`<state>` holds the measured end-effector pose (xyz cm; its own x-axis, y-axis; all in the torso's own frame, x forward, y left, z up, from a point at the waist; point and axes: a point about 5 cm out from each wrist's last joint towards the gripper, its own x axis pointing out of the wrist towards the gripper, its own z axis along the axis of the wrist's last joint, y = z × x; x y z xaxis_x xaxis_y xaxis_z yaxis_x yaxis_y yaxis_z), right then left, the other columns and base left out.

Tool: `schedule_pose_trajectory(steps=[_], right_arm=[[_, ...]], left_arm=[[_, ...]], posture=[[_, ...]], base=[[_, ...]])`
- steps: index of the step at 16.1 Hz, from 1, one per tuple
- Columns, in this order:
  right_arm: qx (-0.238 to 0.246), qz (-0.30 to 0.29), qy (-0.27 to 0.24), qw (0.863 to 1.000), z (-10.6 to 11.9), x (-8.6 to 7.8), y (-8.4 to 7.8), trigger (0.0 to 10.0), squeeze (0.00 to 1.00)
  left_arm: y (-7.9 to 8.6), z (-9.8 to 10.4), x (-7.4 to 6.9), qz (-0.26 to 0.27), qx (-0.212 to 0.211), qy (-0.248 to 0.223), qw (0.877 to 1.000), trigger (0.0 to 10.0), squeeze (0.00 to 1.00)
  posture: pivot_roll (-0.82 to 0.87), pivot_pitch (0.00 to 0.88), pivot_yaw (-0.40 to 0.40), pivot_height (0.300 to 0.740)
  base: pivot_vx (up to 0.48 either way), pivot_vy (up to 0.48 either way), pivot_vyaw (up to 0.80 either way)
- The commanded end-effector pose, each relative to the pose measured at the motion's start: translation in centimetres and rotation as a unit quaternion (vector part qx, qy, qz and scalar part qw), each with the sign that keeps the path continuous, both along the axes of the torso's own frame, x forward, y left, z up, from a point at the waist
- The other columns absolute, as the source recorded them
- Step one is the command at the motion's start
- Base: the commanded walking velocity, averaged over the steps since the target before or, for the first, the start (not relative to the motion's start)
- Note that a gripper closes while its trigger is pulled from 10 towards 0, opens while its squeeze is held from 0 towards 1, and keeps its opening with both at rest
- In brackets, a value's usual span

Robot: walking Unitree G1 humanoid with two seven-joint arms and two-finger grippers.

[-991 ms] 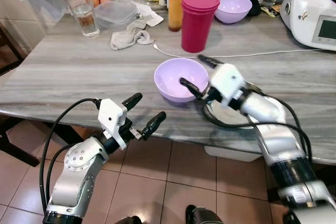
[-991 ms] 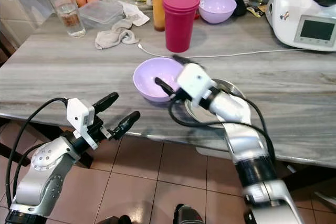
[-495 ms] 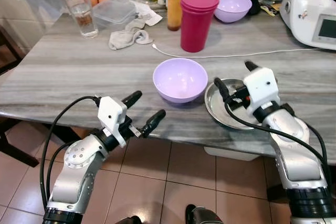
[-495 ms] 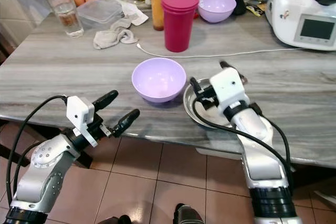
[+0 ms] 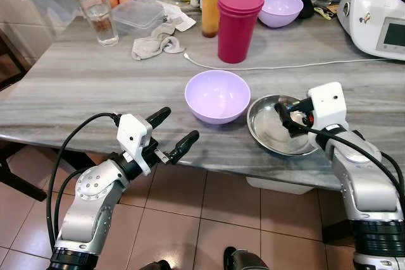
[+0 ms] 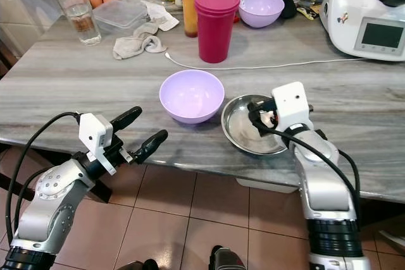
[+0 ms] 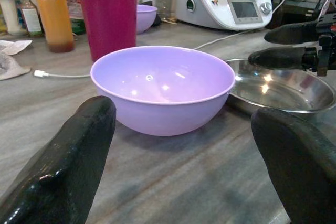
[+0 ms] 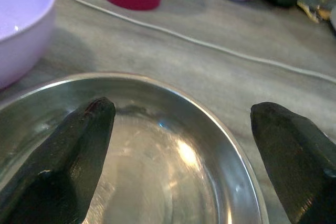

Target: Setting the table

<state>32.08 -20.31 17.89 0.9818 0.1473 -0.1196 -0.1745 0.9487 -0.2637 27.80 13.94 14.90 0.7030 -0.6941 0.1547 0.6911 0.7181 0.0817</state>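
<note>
1. A lilac bowl (image 5: 218, 95) sits on the grey table (image 5: 82, 86) near the front edge, empty and upright.
2. A steel plate (image 5: 276, 132) lies just beside the bowl at its 3 o'clock, the rims close (whether they touch is hard to tell).
3. The right gripper (image 5: 293, 117) hovers over the plate from its 3 o'clock side, fingers spread wide and holding nothing; in the right wrist view its fingertips (image 8: 73, 145) straddle the plate's rim.
4. The left gripper (image 5: 171, 134) hangs off the table's front edge at the bowl's 7 o'clock, fingers wide apart and empty, aimed at the bowl (the left wrist view frames the bowl between the two pads (image 7: 68, 166)).
5. A red cup (image 5: 239, 23) stands at the bowl's 12 o'clock, with a white cable (image 5: 297, 65) running across the table between them.
6. Farther back: an orange bottle (image 5: 211, 4) at the cup's 9 o'clock, a second lilac bowl (image 5: 281, 8) at its 2 o'clock.
7. At 10 o'clock from the near bowl lie a crumpled cloth (image 5: 155, 43), a clear box (image 5: 138, 16) and a glass (image 5: 101, 18).
8. A white appliance (image 5: 378, 11) stands at the table's far right corner.
</note>
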Motion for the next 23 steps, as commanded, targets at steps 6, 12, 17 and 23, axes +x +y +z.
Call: schedule_pose_trajectory(steps=[6,12,17,23], right_arm=[[0.018,0.009,0.076,0.997,-0.8,0.5,-0.4,10.0,0.52],[0.043,0.050,0.113,0.991,-1.8,0.9,1.1,10.0,0.16],[0.073,0.082,0.133,0.985,-2.3,1.2,3.1,10.0,0.04],[0.096,0.102,0.148,0.979,-2.6,1.1,4.2,10.0,0.03]], left_arm=[[0.1,-0.4,-0.1,-0.016,0.013,0.014,1.000,10.0,0.00],[-0.4,-0.8,-0.7,-0.026,0.012,0.023,0.999,10.0,0.00],[-0.4,-0.7,-0.7,-0.025,0.011,0.024,0.999,10.0,0.00],[-0.5,-0.8,-0.8,-0.026,0.012,0.026,0.999,10.0,0.00]], posture=[[-0.24,0.154,0.016,0.740],[-0.23,0.158,0.019,0.740],[-0.22,0.166,0.020,0.740],[-0.22,0.170,0.018,0.740]], base=[[0.000,0.000,0.00],[0.000,0.000,0.00],[0.000,0.000,0.00],[0.000,0.000,0.00]])
